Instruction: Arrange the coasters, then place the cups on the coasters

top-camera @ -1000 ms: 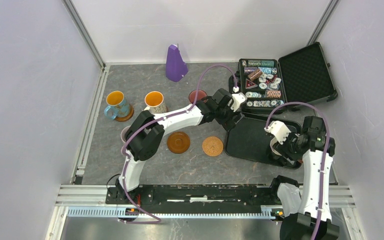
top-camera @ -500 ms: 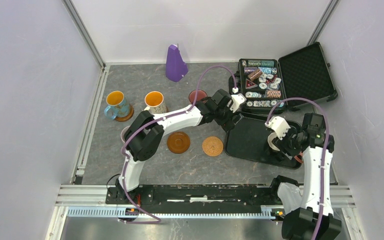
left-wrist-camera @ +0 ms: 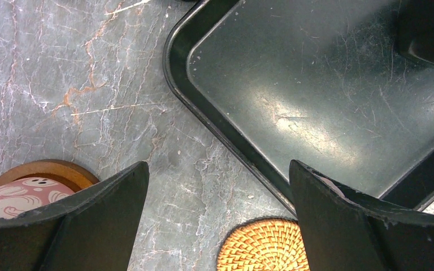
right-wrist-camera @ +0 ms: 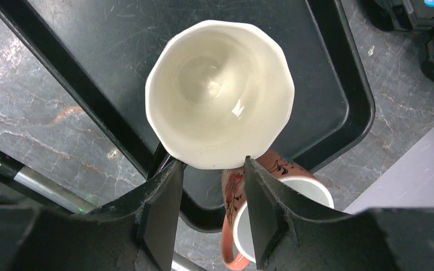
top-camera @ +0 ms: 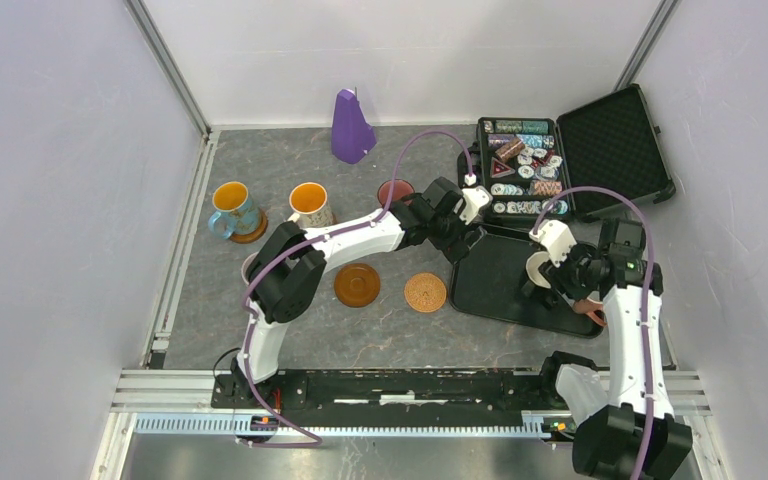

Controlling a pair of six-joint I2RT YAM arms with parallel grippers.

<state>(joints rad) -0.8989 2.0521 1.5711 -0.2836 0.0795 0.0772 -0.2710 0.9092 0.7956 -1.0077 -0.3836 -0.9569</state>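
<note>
My right gripper (right-wrist-camera: 213,164) is shut on the near side of a black cup (right-wrist-camera: 220,90) with a cream inside, holding it upright above the black tray (right-wrist-camera: 328,96). In the top view that cup (top-camera: 538,268) hangs over the tray's right part. Below it a pink flowered cup (right-wrist-camera: 265,192) stands upright at the tray's corner. My left gripper (left-wrist-camera: 217,169) is open over bare table beside the tray edge, above the woven orange coaster (left-wrist-camera: 263,248). A dark brown coaster (top-camera: 357,284) lies left of the woven coaster (top-camera: 425,292). Another pink cup (left-wrist-camera: 5,197) stands on a brown coaster (left-wrist-camera: 51,172).
A blue cup (top-camera: 232,208) on a coaster and a white cup with orange inside (top-camera: 310,203) stand at the left. A purple cone (top-camera: 350,128) is at the back. The open poker chip case (top-camera: 525,170) sits behind the tray. Walls close both sides.
My right gripper has tightened on the black cup and carried it toward the back and slightly to the left over the tray. The left arm has barely moved.
</note>
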